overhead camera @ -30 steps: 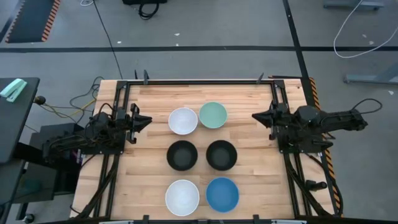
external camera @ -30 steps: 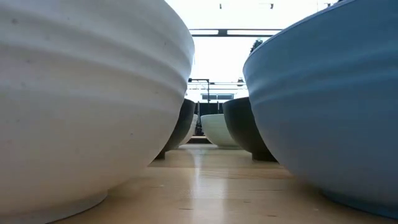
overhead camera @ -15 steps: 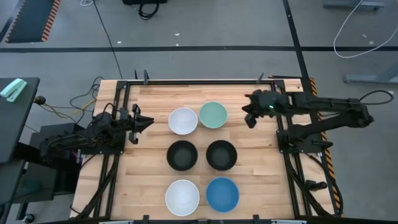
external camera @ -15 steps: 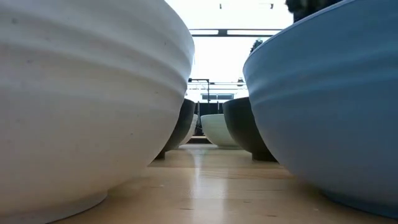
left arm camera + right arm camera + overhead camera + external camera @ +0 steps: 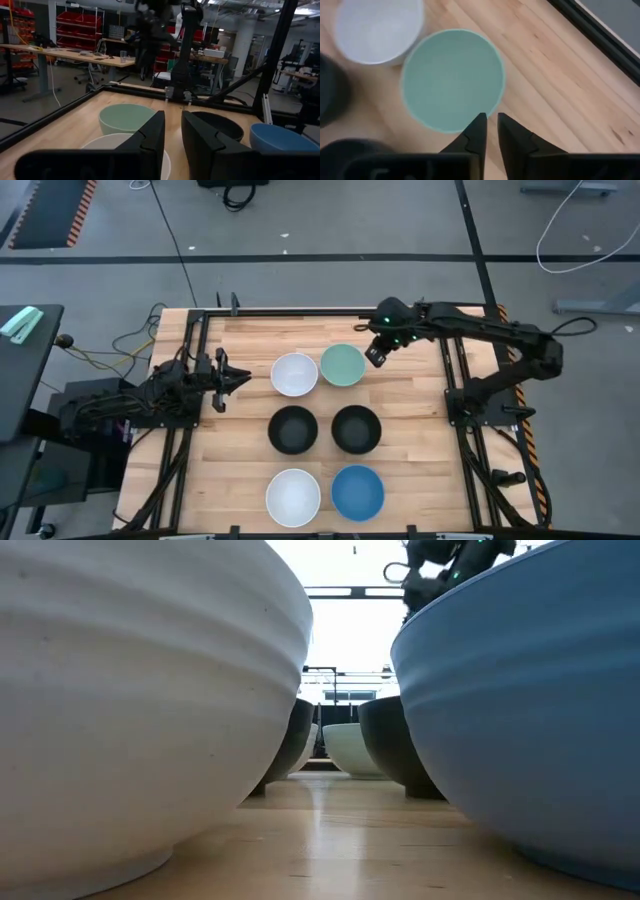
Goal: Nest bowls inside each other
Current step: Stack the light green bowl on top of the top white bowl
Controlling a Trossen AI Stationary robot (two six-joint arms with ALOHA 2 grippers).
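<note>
Six bowls stand on their bases on the wooden table (image 5: 410, 470), in three rows of two. At the far side are a white bowl (image 5: 294, 374) and a mint bowl (image 5: 343, 364). Two black bowls (image 5: 293, 429) (image 5: 356, 429) fill the middle row. Nearest are a white bowl (image 5: 293, 496) and a blue bowl (image 5: 357, 492). My right gripper (image 5: 378, 352) hangs tipped downward over the mint bowl's right rim (image 5: 495, 100), fingers a narrow gap apart, holding nothing. My left gripper (image 5: 240, 378) waits at the table's left, level, with a narrow gap (image 5: 172, 135).
A black metal frame (image 5: 445, 360) runs along the table's left, right and far edges. Bare wood lies right of the mint bowl (image 5: 560, 90) and between the rows. In the low view the near white bowl (image 5: 140, 690) and the blue bowl (image 5: 530, 710) fill the foreground.
My right gripper has swung from the table's right edge toward the left and far side, sunk a little and tipped downward, ending over the mint bowl's right rim. The bowls have stayed in place.
</note>
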